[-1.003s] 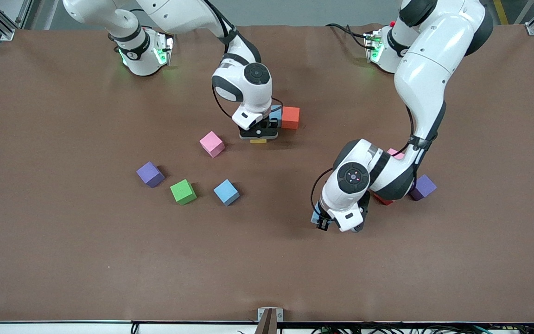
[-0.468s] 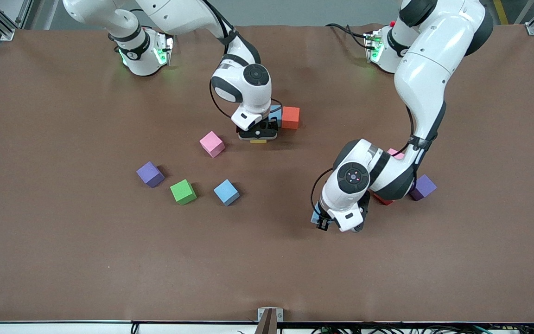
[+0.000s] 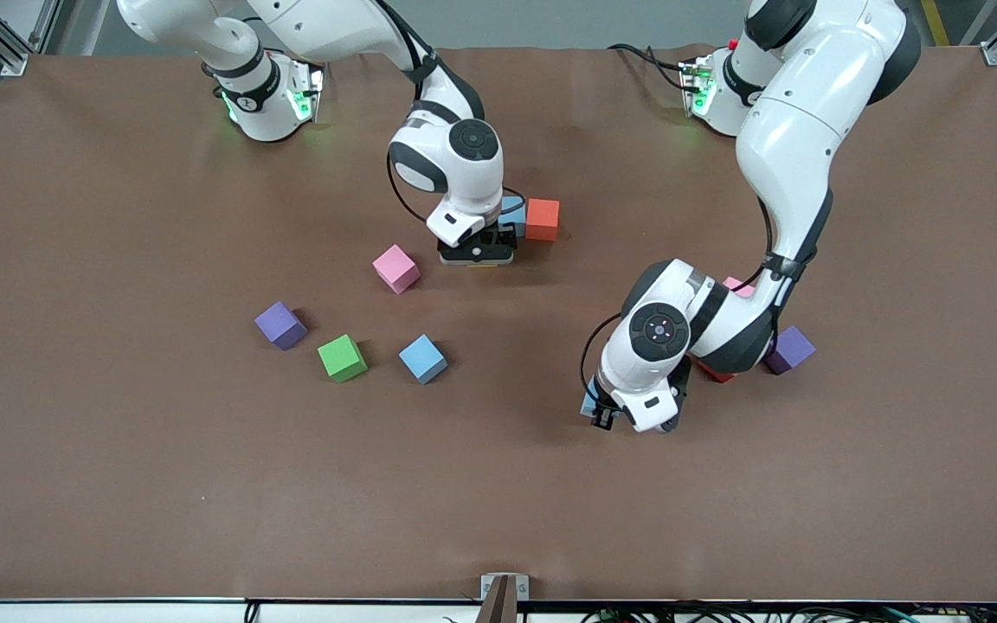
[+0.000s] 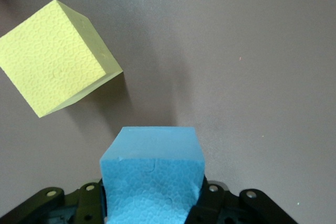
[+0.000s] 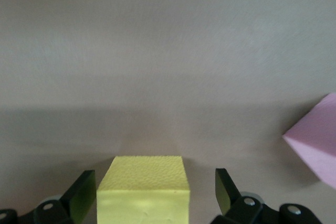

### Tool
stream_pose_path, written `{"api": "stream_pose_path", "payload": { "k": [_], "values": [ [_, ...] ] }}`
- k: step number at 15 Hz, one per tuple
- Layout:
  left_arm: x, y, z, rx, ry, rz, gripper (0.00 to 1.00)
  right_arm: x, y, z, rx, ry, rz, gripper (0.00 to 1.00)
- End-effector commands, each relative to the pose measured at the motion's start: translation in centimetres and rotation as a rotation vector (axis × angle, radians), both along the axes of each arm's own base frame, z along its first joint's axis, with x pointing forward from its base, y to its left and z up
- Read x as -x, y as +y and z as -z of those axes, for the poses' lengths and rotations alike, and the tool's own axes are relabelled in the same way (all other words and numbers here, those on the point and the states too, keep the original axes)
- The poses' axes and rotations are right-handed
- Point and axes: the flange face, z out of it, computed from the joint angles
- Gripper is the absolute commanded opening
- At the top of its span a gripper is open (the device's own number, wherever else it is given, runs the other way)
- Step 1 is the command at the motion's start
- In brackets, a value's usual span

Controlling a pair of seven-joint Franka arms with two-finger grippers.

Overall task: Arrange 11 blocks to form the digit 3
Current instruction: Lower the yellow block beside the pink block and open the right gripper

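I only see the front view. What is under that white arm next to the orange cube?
Observer: A yellow cube on the table, between the right arm's jaws, which stand open, clear of its sides.
Operator: And what about the other arm?
Observer: The left arm's jaws are shut on a light blue cube.
Operator: Is anything near it?
Observer: A second yellow cube lies on the table close by, hidden from you by that arm.

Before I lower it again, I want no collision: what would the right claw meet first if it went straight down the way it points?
Probably the small yellow foam cube directly beneath the open right claw, resting on the brown table between its fingers.
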Motion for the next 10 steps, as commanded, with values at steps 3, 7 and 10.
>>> {"api": "stream_pose_path", "payload": {
  "k": [3,7,10],
  "values": [
    [0.3,0.1,-0.5,-0.005,0.008,-0.001,0.49,-2.6,-3.5,-6.8,-0.008,-0.015,0.124,1.0],
    [0.3,0.1,-0.5,-0.005,0.008,-0.001,0.49,-5.1,-8.5,-11.5,0.072,-0.001,0.225,1.0],
    [0.3,0.1,-0.5,-0.006,0.01,-0.001,0.49,-6.1,-11.6,-12.1,0.152,0.04,0.272,1.0]
  ]
}}
